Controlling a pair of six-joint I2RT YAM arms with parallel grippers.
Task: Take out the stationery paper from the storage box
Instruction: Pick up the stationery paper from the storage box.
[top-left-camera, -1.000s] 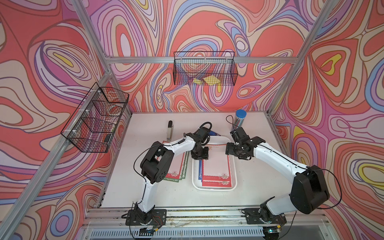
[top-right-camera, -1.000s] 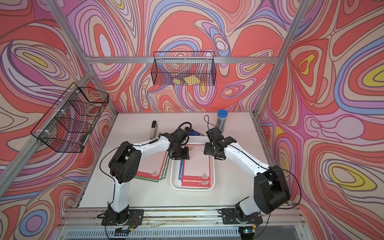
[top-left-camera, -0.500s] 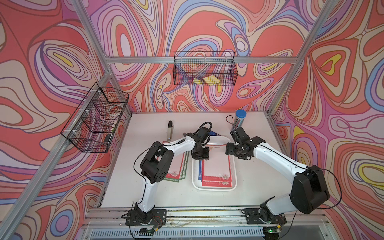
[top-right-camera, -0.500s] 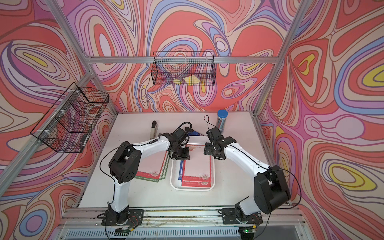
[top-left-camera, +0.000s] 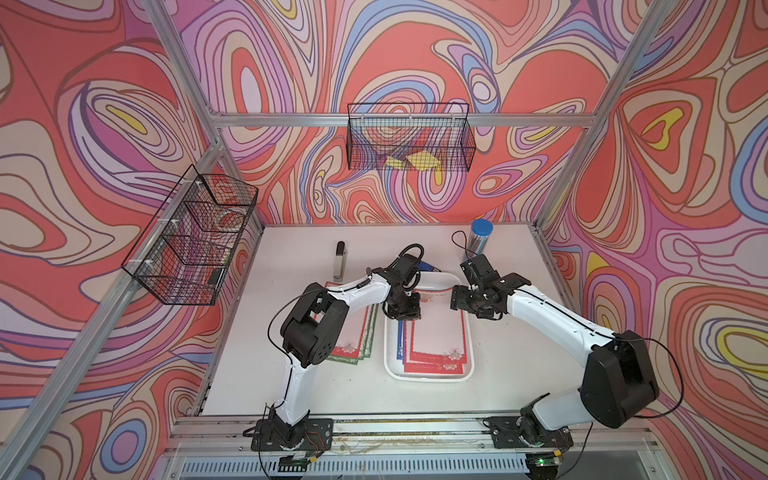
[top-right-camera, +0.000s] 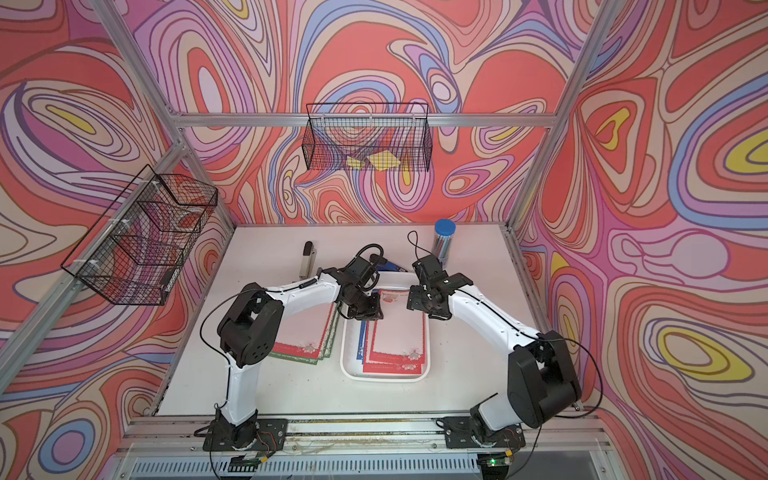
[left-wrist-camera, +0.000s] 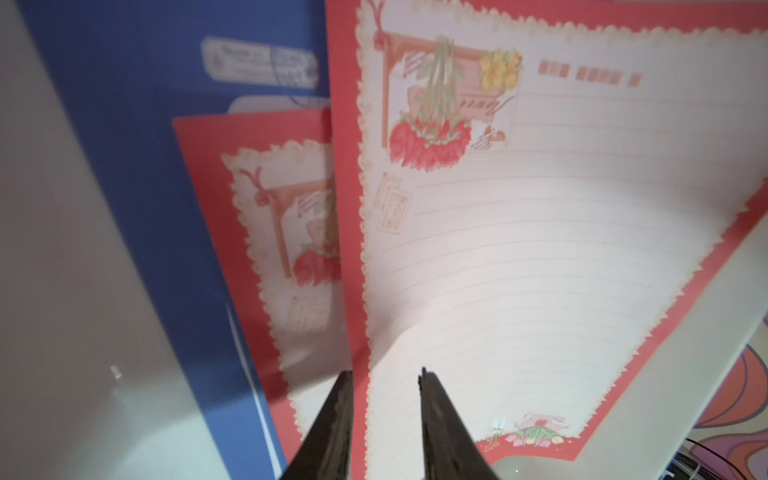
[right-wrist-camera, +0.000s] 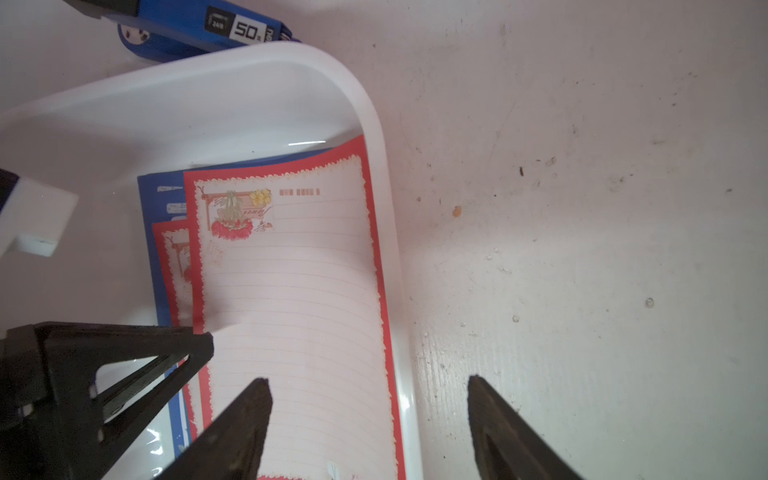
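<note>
L gripper (left-wrist-camera: 384, 376) astride stationery paper (left-wrist-camera: 540, 249) edge

light: bright, even | top views: sharp | left wrist: blurred close-up | right wrist: glare on storage box (right-wrist-camera: 249, 66)

The white counter (top-left-camera: 340, 395) is scuffed and flecked with dark specks. A white tray (top-left-camera: 428, 377) sits near its middle. Just beside the tray lies a fanned pile of letter sheets (top-left-camera: 359, 332) with red and green borders. A small blue stapler (right-wrist-camera: 187, 25) rests against the tray's far rim. Farther back lie a slim silver tool (top-left-camera: 340, 262) and an upright blue-capped tube (top-left-camera: 480, 239), well apart.
</note>
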